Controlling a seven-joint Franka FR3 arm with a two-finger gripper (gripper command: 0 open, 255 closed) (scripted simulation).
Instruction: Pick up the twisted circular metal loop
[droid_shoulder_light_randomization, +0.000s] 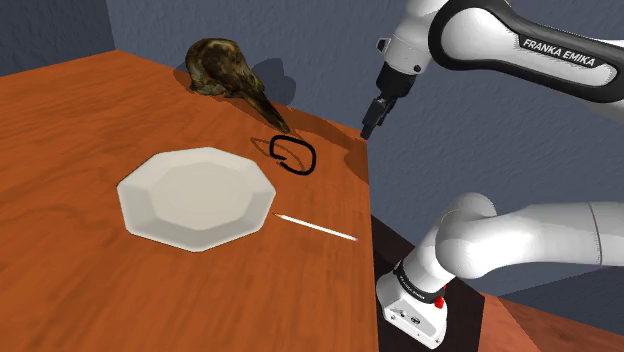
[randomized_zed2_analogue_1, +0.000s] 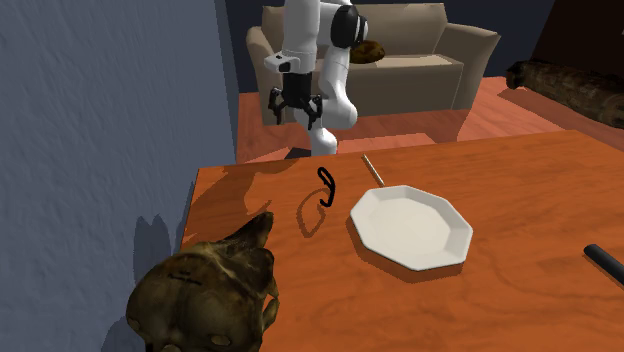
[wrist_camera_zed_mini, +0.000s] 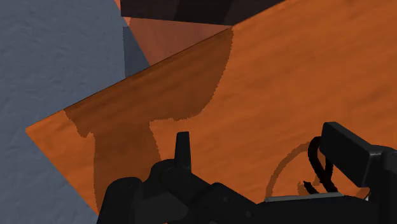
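While the hand (randomized_zed2_analogue_1: 297, 108) is hovering in the air over the desk's (droid_shoulder_light_randomization: 80, 250) corner, I am seeing its two fingers standing apart with nothing between them. That suits an approach, not a grip. The loop (droid_shoulder_light_randomization: 293, 155), a thin black twisted ring, is lying on the desk below the hand and off to one side, well clear of both fingers. Through the wrist camera it is peeking out just past one finger (wrist_camera_zed_mini: 347, 153), so I am judging the hand to be offset from it, not centred over it.

Because of its twist, part of the loop is standing up off the wood and throwing a round shadow beside it. That raised part is giving the fingers something to close around, where a flat ring would be hugging the surface.

The white plate (droid_shoulder_light_randomization: 196, 197) is sitting beyond the loop from the hand, near it but not touching. A thin pale stick (droid_shoulder_light_randomization: 315, 228) is lying beside the plate, and a beaked skull (droid_shoulder_light_randomization: 225, 70) is resting farther off. I am expecting the next move to need a sideways shift, then a descent.
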